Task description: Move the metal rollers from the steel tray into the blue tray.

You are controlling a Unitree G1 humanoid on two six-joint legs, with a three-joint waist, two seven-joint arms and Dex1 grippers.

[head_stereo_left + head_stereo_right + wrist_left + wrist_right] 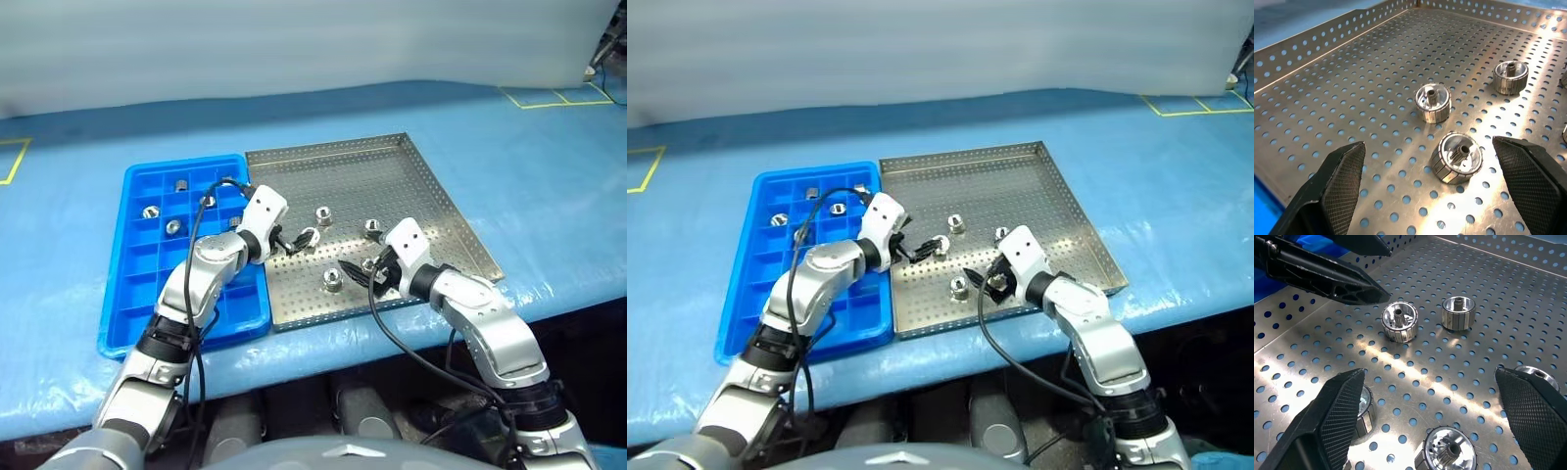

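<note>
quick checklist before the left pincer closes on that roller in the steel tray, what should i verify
1. Left pincer open: ok, its two black fingers stand wide apart.
2. Target between the fingers: ok, a small shiny silver ring-like roller sits upright on the perforated silver steel tray, in the gap.
3. Fingers touching the roller: not ok yet, both stand apart from it.
4. Neighbouring rollers out of the way: ok, the nearest roller lies beyond the fingertips.
5. Right pincer out of the way: cannot tell; it is open over the same tray close by, with other rollers near its fingers.
6. Bright blue compartmented plastic tray has free squares: ok, many are empty.
</note>
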